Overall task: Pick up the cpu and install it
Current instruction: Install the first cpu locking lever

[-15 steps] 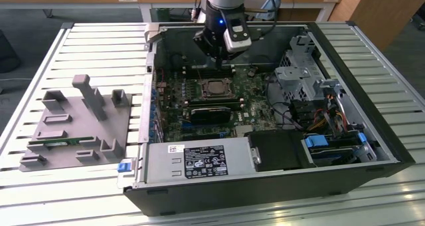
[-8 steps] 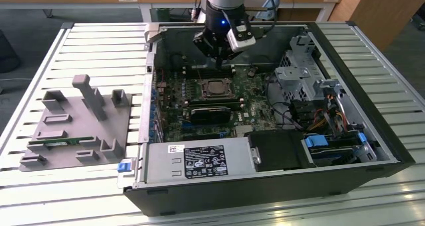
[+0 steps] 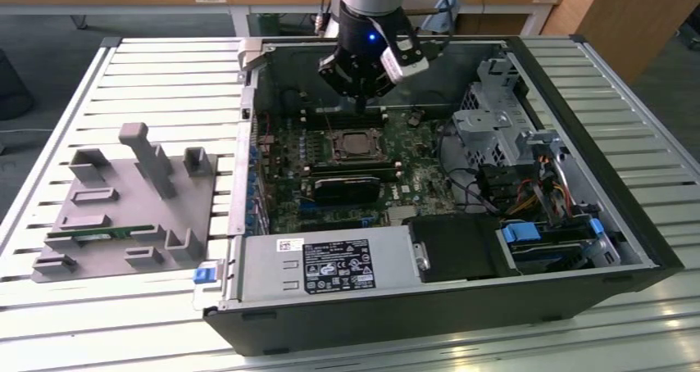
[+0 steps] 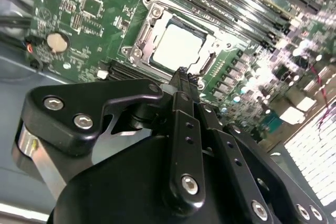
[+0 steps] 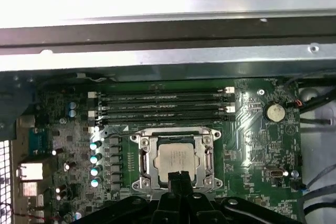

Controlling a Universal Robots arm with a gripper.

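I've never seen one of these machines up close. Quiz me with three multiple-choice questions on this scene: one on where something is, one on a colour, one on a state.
1. Where is the cpu?
A. On the grey tray outside the case
B. In the socket on the motherboard
C. On the power supply

2. What colour is the motherboard?
A. Green
B. Red
C. White

3. How does the gripper stand to the cpu?
A. Clamped on it, lifting it high
B. Close above it, fingers together, nothing held
C. Far off over the grey tray

Answers:
1 B: the cpu lies flat within the socket's metal frame, as both wrist views show.
2 A: the motherboard is green around the socket.
3 B: in the first wrist view the gripper tapers to a closed tip at the cpu's edge, and in the exterior view it hangs inside the case.
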